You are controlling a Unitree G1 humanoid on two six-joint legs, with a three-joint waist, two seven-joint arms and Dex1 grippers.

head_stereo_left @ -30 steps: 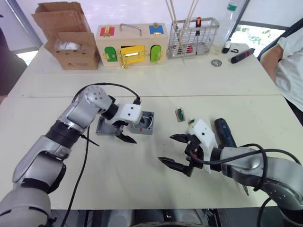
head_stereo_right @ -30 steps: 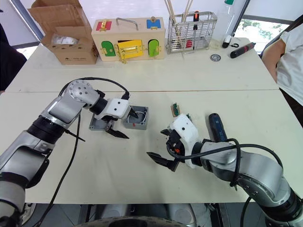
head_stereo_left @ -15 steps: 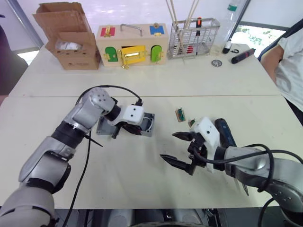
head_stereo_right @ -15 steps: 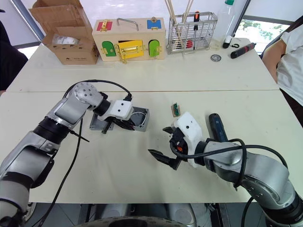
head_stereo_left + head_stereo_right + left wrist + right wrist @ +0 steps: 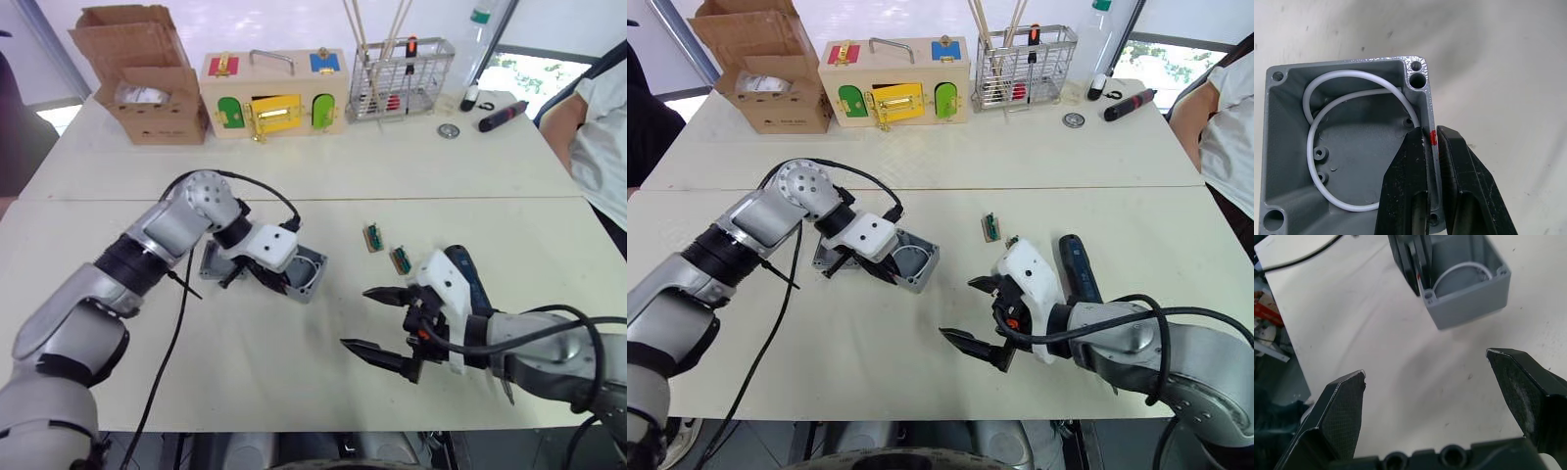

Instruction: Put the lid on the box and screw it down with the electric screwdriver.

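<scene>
A: What's the setting?

B: A pale cream table point(image 5: 294, 392) made of two joined tops, with a brown cardboard box point(image 5: 137, 73), a wooden box with coloured doors point(image 5: 274, 93) and a wire rack point(image 5: 402, 78) along the far edge.

A: Where's the small square grey plastic box point(image 5: 909, 261)?

B: Left of centre, open side up and tilted, with a white wire loop point(image 5: 1347, 142) coiled inside. The left gripper point(image 5: 1431, 161) is clamped on one wall of it, one finger inside and one outside by the red mark point(image 5: 1433, 138).

A: And the flat grey lid point(image 5: 217, 258)?

B: Just left of the box, mostly hidden by the left arm.

A: The right gripper point(image 5: 983, 318)?

B: Its fingers are spread wide above the bare table, well apart from the box. The thick dark blue-black electric screwdriver point(image 5: 1078, 266) lies just beside that arm.
</scene>
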